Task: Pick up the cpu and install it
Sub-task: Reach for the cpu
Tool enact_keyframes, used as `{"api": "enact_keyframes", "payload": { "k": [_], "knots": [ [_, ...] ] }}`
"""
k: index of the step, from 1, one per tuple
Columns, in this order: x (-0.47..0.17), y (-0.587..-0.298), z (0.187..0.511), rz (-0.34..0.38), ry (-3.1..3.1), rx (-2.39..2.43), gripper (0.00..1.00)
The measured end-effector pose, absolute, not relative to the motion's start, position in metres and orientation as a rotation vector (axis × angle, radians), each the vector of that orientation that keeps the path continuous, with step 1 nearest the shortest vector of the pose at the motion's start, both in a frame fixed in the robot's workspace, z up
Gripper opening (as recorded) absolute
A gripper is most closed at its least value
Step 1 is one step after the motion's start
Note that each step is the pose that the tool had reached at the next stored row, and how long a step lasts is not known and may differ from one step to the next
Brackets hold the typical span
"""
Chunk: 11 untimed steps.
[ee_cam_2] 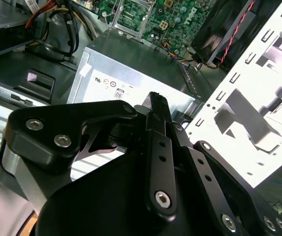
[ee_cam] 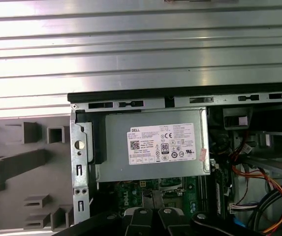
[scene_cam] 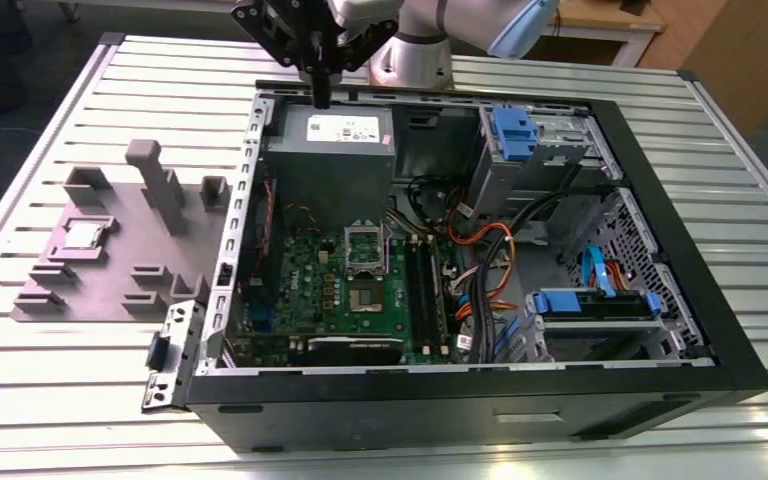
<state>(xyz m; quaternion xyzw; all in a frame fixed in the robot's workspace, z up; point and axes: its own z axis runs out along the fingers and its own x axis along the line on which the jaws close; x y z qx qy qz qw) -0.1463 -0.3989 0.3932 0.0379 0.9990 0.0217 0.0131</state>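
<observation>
cpu: one, on grey fixture.
gripper: one, fingers clenched, empty, above power supply.
surface: slatted metal table, bearing one open computer case.

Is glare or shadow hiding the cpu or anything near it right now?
Exterior view: the cpu on the grey fixture is evenly lit, while the table glares along its slats. First wrist view: the slats wash out white. Second wrist view: the grey fixture and the case's slotted edge wash out white beside the dark gripper.
</observation>
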Motion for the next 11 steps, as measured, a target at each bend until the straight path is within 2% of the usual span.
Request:
{"api": "enact_keyframes", "payload": {
  "k": [11],
  "knots": [
    [-0.1535, -0.3989, 0.3926, 0.068, 3.112, 0.118, 0.11]
  ]
}}
